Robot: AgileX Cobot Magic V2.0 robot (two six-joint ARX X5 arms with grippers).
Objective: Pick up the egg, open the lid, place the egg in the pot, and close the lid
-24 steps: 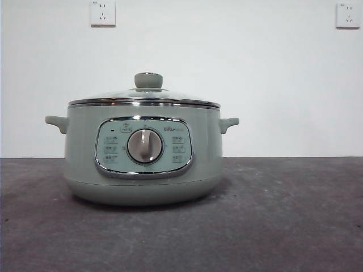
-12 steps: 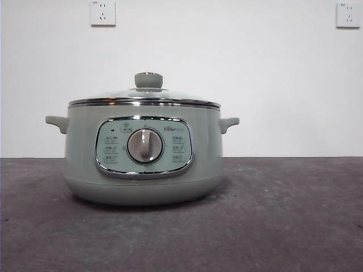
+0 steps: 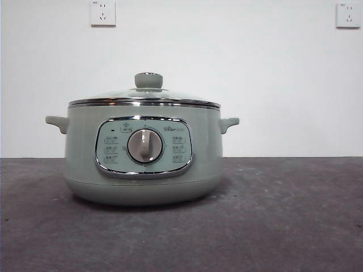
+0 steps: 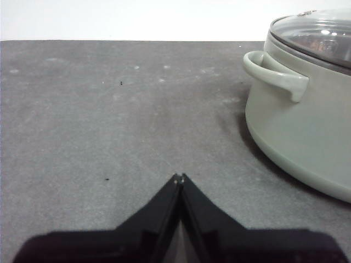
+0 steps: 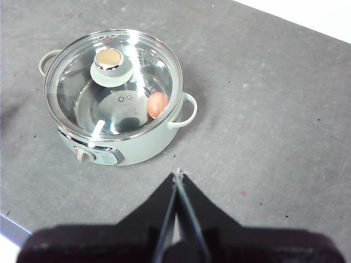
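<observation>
The sage-green pot [image 3: 142, 164] stands on the dark table with the glass lid [image 3: 144, 97] shut on it. In the right wrist view the egg [image 5: 157, 103] lies inside the pot [image 5: 137, 148], seen through the lid [image 5: 112, 82]. My right gripper [image 5: 177, 175] is shut and empty, high above the table beside the pot. My left gripper [image 4: 179, 178] is shut and empty, low over the table, apart from the pot's side handle [image 4: 274, 75].
Two wall sockets [image 3: 102, 12] sit on the white wall behind. The grey table [image 3: 283, 215] stretches around the pot; its near edge [image 5: 11, 227] shows in the right wrist view.
</observation>
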